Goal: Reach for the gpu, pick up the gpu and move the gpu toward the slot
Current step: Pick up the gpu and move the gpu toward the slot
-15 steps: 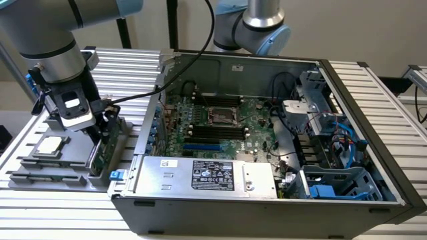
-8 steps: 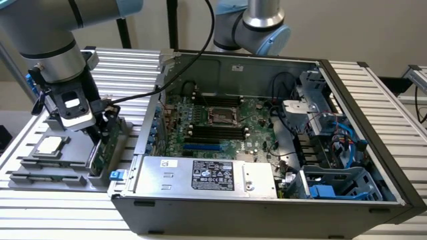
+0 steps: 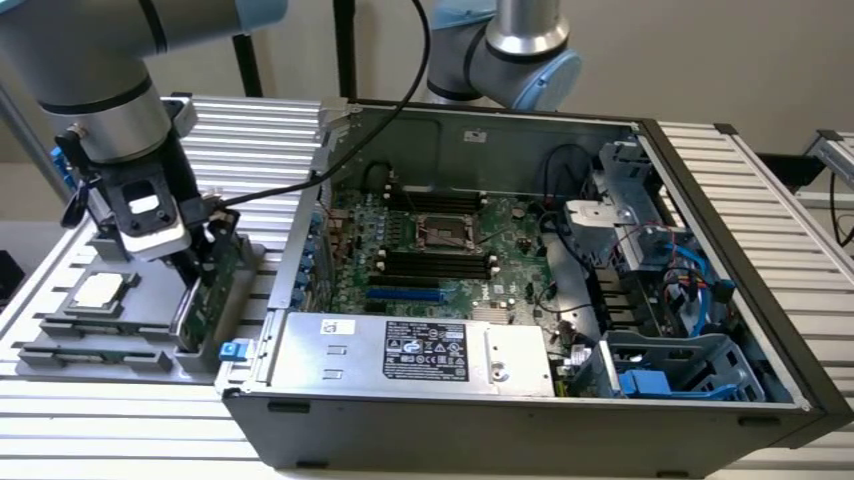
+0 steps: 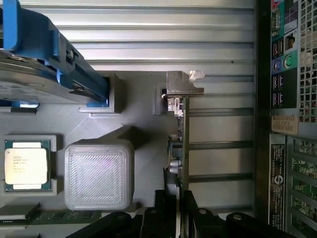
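End effector point(image 3: 203, 270) is pinched onto the upper edge of the gpu point(image 4: 182, 144), which stands directly beneath it in the grey holder point(image 4: 143, 163); reaching looks done, lifting and carrying to the slot remain.

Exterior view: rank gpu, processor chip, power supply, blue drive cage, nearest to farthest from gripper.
1. gpu, at the gripper
2. processor chip, exterior view's left
3. power supply, case front
4. blue drive cage, exterior view's far right

The gripper point(image 3: 203, 268) hangs at the top edge of the upright gpu point(image 3: 198, 314) in the grey holder tray point(image 3: 80, 358), at nine o'clock from the open computer case point(image 3: 534, 425). A processor chip point(image 3: 100, 292) lies at nine o'clock from the gpu.
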`<state>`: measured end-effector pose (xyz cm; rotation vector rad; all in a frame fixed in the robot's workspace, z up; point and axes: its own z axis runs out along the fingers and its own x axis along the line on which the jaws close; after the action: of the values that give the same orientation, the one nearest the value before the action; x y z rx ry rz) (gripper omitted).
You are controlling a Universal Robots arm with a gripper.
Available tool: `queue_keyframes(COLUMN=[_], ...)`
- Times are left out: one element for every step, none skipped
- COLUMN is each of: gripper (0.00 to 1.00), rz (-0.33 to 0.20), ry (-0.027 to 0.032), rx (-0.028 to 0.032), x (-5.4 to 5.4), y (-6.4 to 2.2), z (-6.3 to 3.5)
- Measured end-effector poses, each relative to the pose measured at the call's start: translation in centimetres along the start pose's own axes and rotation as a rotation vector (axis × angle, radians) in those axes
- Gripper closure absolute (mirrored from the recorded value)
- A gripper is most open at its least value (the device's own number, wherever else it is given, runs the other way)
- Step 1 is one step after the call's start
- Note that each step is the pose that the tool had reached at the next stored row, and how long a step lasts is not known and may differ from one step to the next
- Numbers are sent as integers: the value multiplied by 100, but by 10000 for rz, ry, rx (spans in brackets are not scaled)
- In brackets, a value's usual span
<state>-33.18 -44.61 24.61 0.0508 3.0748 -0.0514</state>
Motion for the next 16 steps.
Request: queue_keyframes(gripper=[74, 74, 74, 74, 74, 74, 74, 74, 74, 74, 74, 74, 74, 74, 74, 74], rz=[0, 0, -1, -1, -1, -2, -3, -3, -5, -5, -6, -6, -7, -7, -8, -9], ry=[19, 42, 67, 91, 117, 144, 175, 206, 240, 272, 302, 330, 356, 384, 413, 441], rx=[-4, -11, -18, -25, -30, -35, -42, -47, -51, -56, -59, -63, -68, -71, -74, -76], x=[-4, -9, -15, -20, -26, -32, -39, -45, -51, -57, -62, -67, -73, -79, -86, -93], y=[-1, -3, -4, -5, -7, -8, -10, -11, -13, -14, -16, -17, -18, -19, -20, -22], z=[-9, -18, -27, -36, -45, -56, -68, -79, -90, -102, -117, -134, -156, -180, -207, -236])
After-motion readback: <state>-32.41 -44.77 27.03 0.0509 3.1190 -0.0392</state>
